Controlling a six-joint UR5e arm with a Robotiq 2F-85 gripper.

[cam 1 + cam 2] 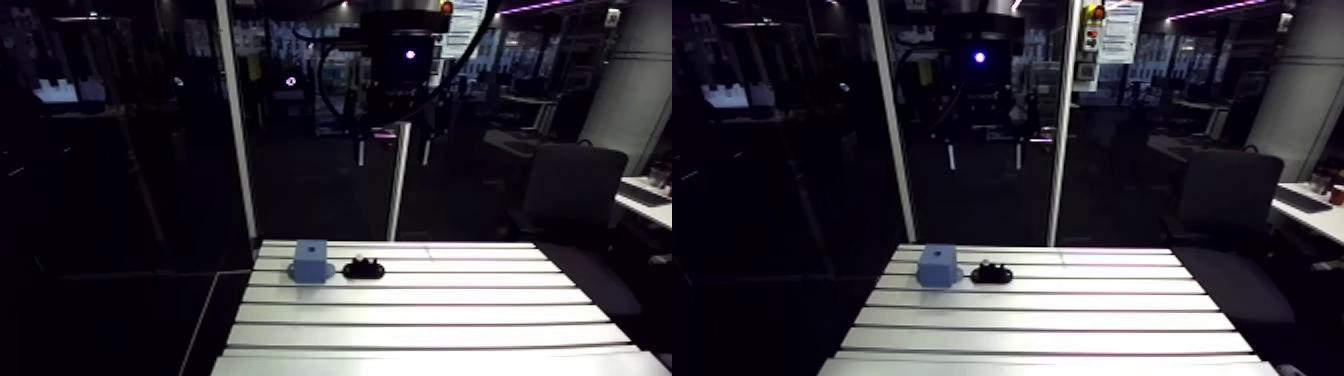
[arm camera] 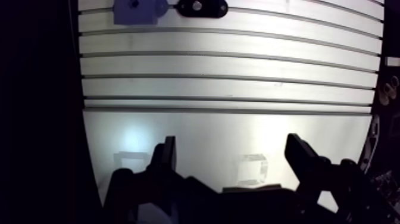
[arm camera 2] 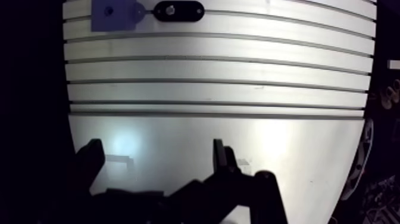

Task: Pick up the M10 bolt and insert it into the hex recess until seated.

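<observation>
Looking down the wrist view, I see the slotted aluminium table (image 1: pixel 430 320) filling most of the scene, its grooves running left to right, with a plain, smooth strip along the near side. The black two-finger gripper (image 2: pixel 232 143) hangs high over that near strip. Its fingers (image 2: pixel 166 158) are spread wide apart, with only bare tabletop between them and nothing in their grasp.

At the far left of the table sits the light-blue plastic block (image 3: pixel 113 13). It has a small dark recess (image 3: pixel 108 10) in its top face, but I cannot make out the recess's shape from here. Just to the right of the block, close beside it, lies the flat black oval holder (image 3: pixel 193 9); I cannot tell whether the two touch.

The small silvery M10 bolt (image 3: pixel 171 9) stands in the middle of that holder, showing only as a pale round spot. Block, holder and bolt are all well apart from the gripper, far ahead of its fingers.
</observation>
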